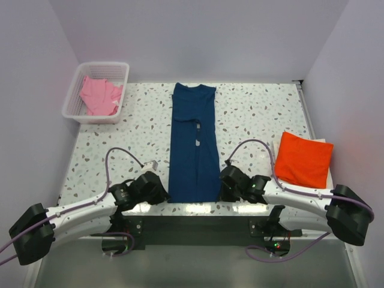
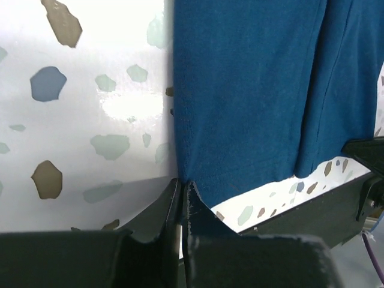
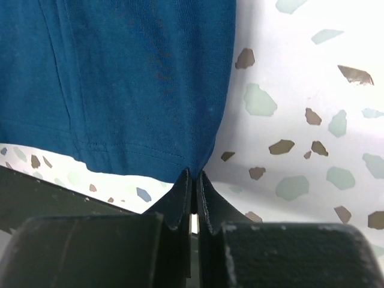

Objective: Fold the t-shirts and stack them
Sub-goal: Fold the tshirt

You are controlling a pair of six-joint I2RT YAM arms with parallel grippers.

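A navy blue t-shirt (image 1: 193, 144) lies folded into a long narrow strip down the middle of the table, collar at the far end, hem at the near edge. My left gripper (image 1: 163, 193) is shut on the near left hem corner of the navy shirt (image 2: 252, 96); its jaws (image 2: 182, 183) pinch the cloth. At the near right corner my right gripper (image 1: 223, 187) is shut on the same shirt (image 3: 120, 84), with the fabric caught between its closed tips (image 3: 193, 174). An orange t-shirt (image 1: 303, 159) lies folded at the right. The pink t-shirt (image 1: 99, 96) sits crumpled in the basket.
A white lattice basket (image 1: 117, 69) stands at the far left corner. The speckled table (image 1: 252, 114) ends at a dark front edge (image 2: 312, 204) just below the shirt's hem. Purple cables (image 1: 120, 151) arch over the table beside each arm. Walls close in on three sides.
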